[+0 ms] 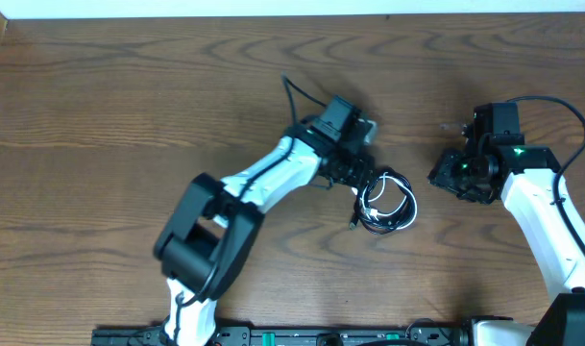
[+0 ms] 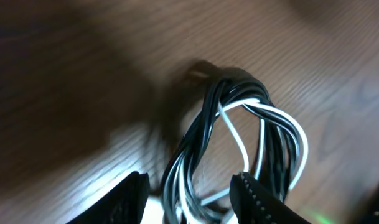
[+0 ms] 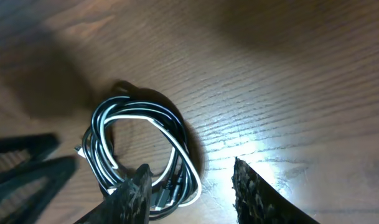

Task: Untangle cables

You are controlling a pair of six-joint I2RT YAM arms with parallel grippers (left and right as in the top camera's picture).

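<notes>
Near the middle of the desk (image 1: 100,115), slightly toward its right edge, we see the black and white cables (image 1: 388,204) coiled together, our left fingers (image 2: 130,199) partly open astride the coil, our right fingers (image 3: 254,193) parted beside it, holding nothing.

Cables (image 2: 208,115) blurred, lower loops apparently cropped.

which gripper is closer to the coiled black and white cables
Left. The left gripper is right at the coiled cables, open and straddling one side of the bundle. The right gripper is open too, off to their other side with a gap between.
</notes>
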